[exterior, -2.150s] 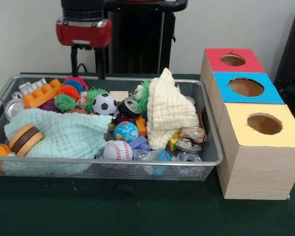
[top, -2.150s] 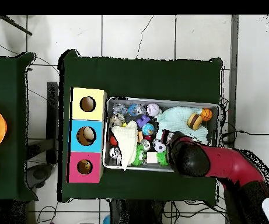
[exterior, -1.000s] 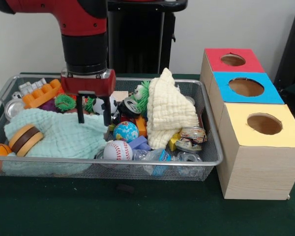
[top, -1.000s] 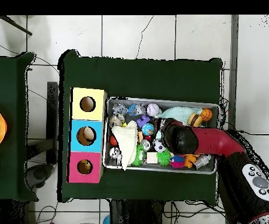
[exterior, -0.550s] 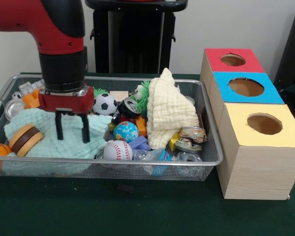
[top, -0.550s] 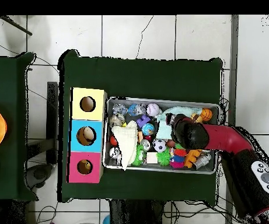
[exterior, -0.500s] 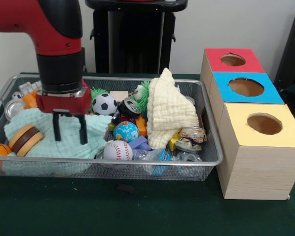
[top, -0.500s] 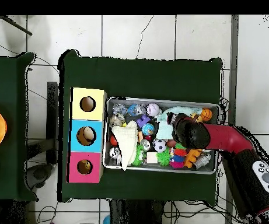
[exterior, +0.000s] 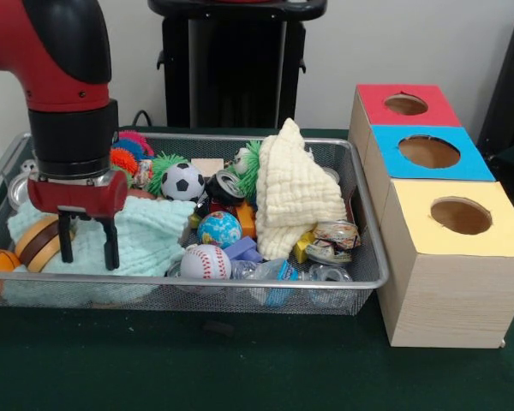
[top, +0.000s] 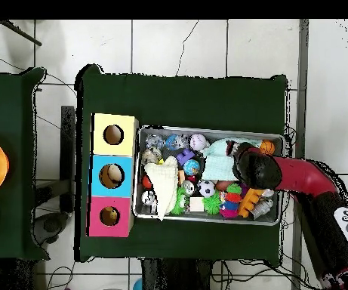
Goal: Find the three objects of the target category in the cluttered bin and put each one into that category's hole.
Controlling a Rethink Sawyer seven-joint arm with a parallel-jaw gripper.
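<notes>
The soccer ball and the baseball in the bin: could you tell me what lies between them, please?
In the front view, a small blue globe-patterned ball sits between the soccer ball and the baseball, a little to the picture's right of the line joining them.

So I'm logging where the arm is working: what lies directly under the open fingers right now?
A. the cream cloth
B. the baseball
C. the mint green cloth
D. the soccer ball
C: in the front view the gripper hangs open over the mint green cloth, beside the toy burger.
</notes>
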